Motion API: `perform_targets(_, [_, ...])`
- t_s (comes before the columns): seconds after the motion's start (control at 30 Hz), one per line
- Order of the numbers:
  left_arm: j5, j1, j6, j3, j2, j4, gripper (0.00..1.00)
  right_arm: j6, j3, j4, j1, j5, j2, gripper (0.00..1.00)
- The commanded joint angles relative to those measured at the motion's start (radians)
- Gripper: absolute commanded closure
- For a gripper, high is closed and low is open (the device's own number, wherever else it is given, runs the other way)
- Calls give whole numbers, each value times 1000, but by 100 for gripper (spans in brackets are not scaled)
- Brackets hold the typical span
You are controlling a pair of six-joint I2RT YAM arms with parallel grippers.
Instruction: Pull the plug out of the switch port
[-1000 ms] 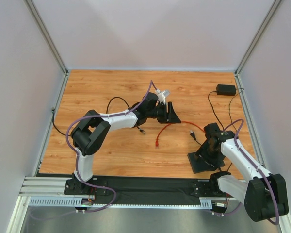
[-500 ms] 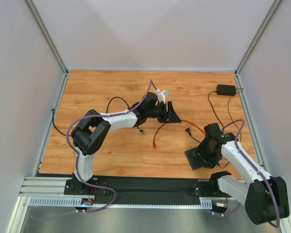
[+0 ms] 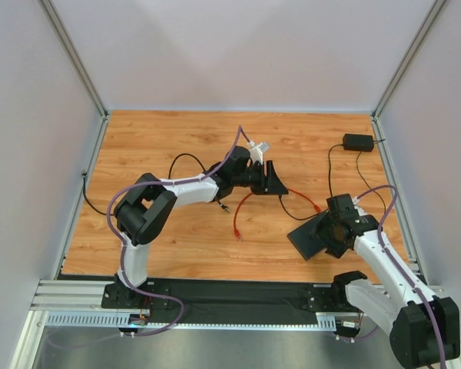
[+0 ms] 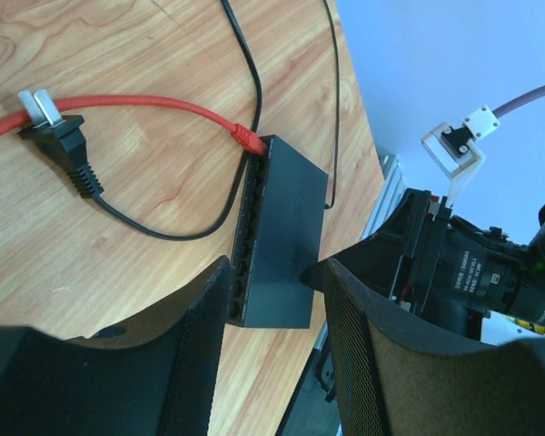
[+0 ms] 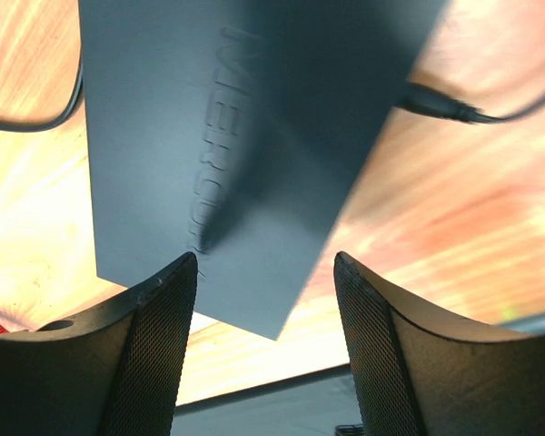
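The switch (image 3: pixel 307 238) is a thin matte-black box lying skewed on the wooden table at the front right. Its row of ports (image 4: pixel 245 227) shows along one edge in the left wrist view. The red plug (image 4: pixel 248 136) sits in the end port, and its red cable (image 4: pixel 154 104) runs off to the left. My right gripper (image 5: pixel 268 345) is open over a corner of the switch (image 5: pixel 227 136), with a gap on both sides. My left gripper (image 4: pixel 272 363) is open and empty, aimed at the switch from a distance. It appears mid-table (image 3: pixel 275 183) from above.
A black power plug with white prongs (image 4: pixel 59 136) lies beside the red cable. A small black adapter brick (image 3: pixel 358 142) sits at the back right, its cord trailing forward. The red cable's loose end (image 3: pixel 237 234) lies mid-table. Grey walls enclose three sides.
The switch has slid left and away from the near edge, turning as it went, with my right gripper over it. The red cable's loose end has drifted left. The left arm has not moved.
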Motion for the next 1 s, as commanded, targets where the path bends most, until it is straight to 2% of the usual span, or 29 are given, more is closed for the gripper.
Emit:
perform_targets(0.0, [32, -19, -29, 30, 37, 102, 47, -28, 95, -49, -12, 82, -31, 36])
perform_targets(0.13, [47, -61, -108, 91, 132, 194, 50, -121, 204, -6, -49, 118, 55, 36])
perform_targets(0.3, [43, -96, -217, 159, 265, 277, 57, -224, 321, 48, -137, 157, 205, 44])
perform_targets(0.47, [-35, -137, -156, 249, 293, 80, 57, -261, 335, 96, -250, 141, 282, 54])
perform_targets(0.5, [-63, -143, -148, 260, 298, 53, 57, -267, 330, 102, -264, 141, 300, 61])
perform_targets(0.53, [-72, -146, -136, 283, 302, 8, 57, -285, 326, 102, -276, 136, 314, 64])
perform_targets(0.63, [-92, -154, -144, 319, 327, -36, 57, -328, 301, 126, -304, 113, 356, 70])
perform_targets(0.8, [-111, -156, -157, 357, 362, -62, 57, -370, 238, 221, -304, 49, 334, 70])
perform_targets(0.97, [-114, -156, -167, 392, 394, -86, 57, -390, 229, 240, -304, 10, 325, 70])
